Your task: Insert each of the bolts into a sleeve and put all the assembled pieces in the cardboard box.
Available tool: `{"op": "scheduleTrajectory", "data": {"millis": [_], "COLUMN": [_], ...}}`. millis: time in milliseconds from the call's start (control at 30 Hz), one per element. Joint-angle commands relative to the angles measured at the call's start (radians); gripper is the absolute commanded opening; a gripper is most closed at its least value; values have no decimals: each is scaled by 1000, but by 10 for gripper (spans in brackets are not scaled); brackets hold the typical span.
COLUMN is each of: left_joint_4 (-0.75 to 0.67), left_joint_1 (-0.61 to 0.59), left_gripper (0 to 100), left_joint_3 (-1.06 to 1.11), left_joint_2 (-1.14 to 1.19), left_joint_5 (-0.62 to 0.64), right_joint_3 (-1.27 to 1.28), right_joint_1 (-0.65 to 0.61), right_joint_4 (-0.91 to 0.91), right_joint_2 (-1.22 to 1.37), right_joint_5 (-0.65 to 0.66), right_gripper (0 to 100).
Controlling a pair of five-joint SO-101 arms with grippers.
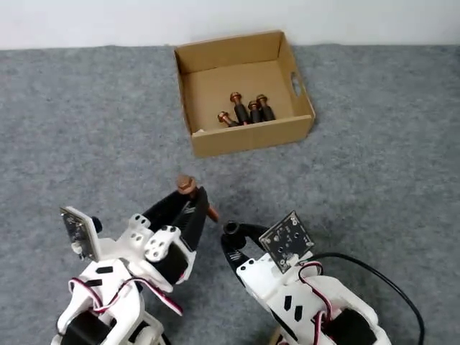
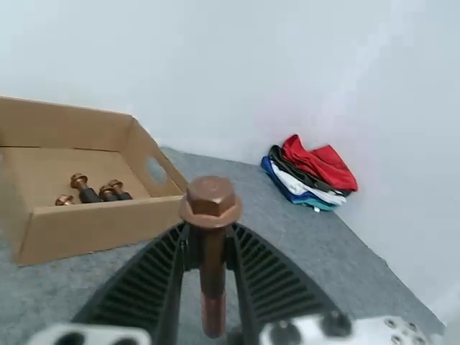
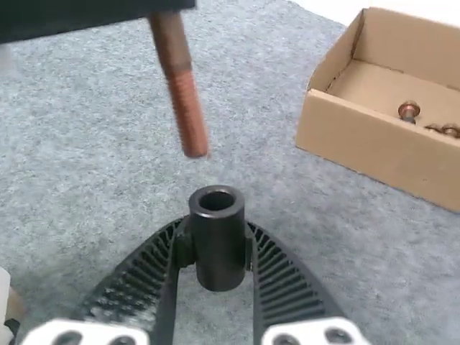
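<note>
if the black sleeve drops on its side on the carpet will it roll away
Probably a little: the sleeve is a smooth round tube, so on its side it should roll, though the fuzzy grey carpet would likely slow it. It looks rigid and thick-walled, so the right tool clamped on it shouldn't deform it.

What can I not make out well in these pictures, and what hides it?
- Right wrist view: the bolt has its head hidden behind the left tool at the picture's edge.
- Right wrist view: the cardboard box is cut off by the edge, and its near wall hides most of the assembled pieces.
- High view: the right tool covers the sleeve below its rim.
- Left wrist view: the box wall hides the pieces' lower ends.
</note>
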Motion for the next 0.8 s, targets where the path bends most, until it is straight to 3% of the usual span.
{"op": "scheduleTrajectory", "data": {"millis": [0, 633, 767], "left_joint_4": [-38, -31, 31], "left_joint_1": [57, 77, 152], "left_gripper": [5, 5, 5], "left_joint_3": [-8, 90, 84], "left_joint_2": [-11, -11, -11], "left_joint_5": [6, 2, 2], "right_joint_3": [-5, -8, -5], "right_joint_1": [-7, -7, -7], "right_joint_4": [-25, -61, -61], "right_joint_2": [-2, -2, -2], "right_joint_5": [23, 87, 87], "right_gripper": [8, 8, 8]}}
